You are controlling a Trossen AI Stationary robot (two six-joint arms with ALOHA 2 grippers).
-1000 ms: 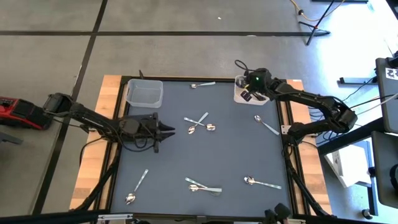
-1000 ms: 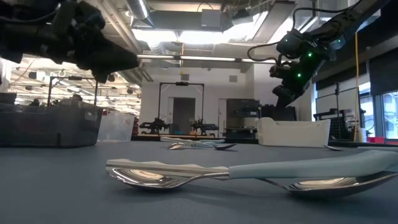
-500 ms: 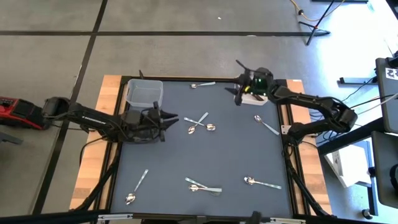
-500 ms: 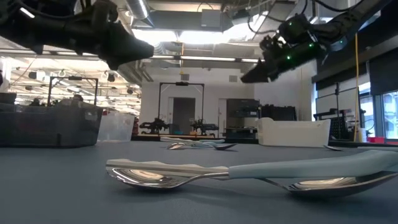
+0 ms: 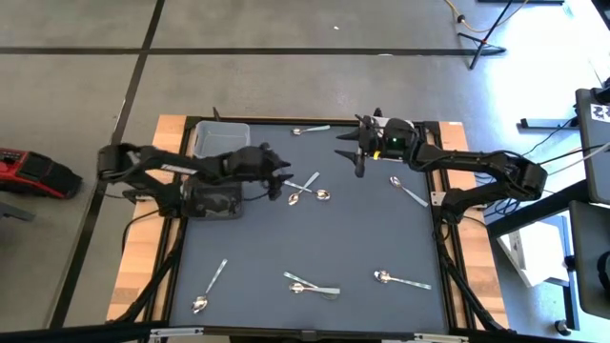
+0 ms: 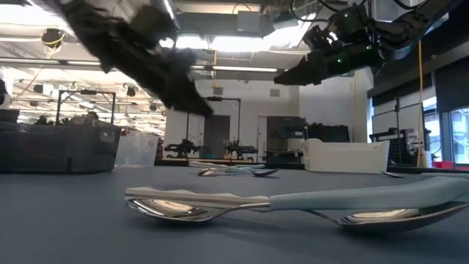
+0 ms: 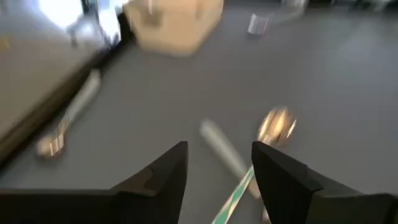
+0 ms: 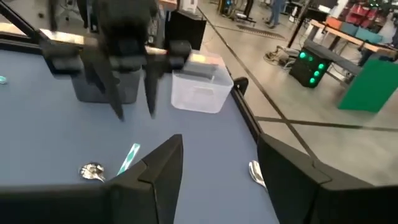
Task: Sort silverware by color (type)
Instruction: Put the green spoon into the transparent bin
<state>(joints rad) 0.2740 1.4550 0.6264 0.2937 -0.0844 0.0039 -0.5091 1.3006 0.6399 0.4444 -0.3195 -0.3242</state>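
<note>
Both arms swing in over the mat with empty, open grippers; sorting is barely begun.

The grey table mat [image 5: 238, 276] carries the scattered silverware: a crossed pair of spoons [image 5: 307, 189] near the middle, one spoon at the far edge [image 5: 311, 130], one toward the right [image 5: 408, 191], and four more along the near side [image 5: 209, 287] [image 5: 311, 285] [image 5: 400, 280]. The clear bin [image 5: 220, 139] sits at the far left corner. Within the last second the left gripper [image 5: 282, 174] has advanced from mid-left to hover just beside the crossed pair, fingers [image 7: 163, 171] spread, likely its next pick. The right gripper [image 5: 351, 155] has left the white bin [image 6: 344, 155] at the far right corner and turned inward, fingers [image 8: 158, 168] apart, holding nothing.
</note>
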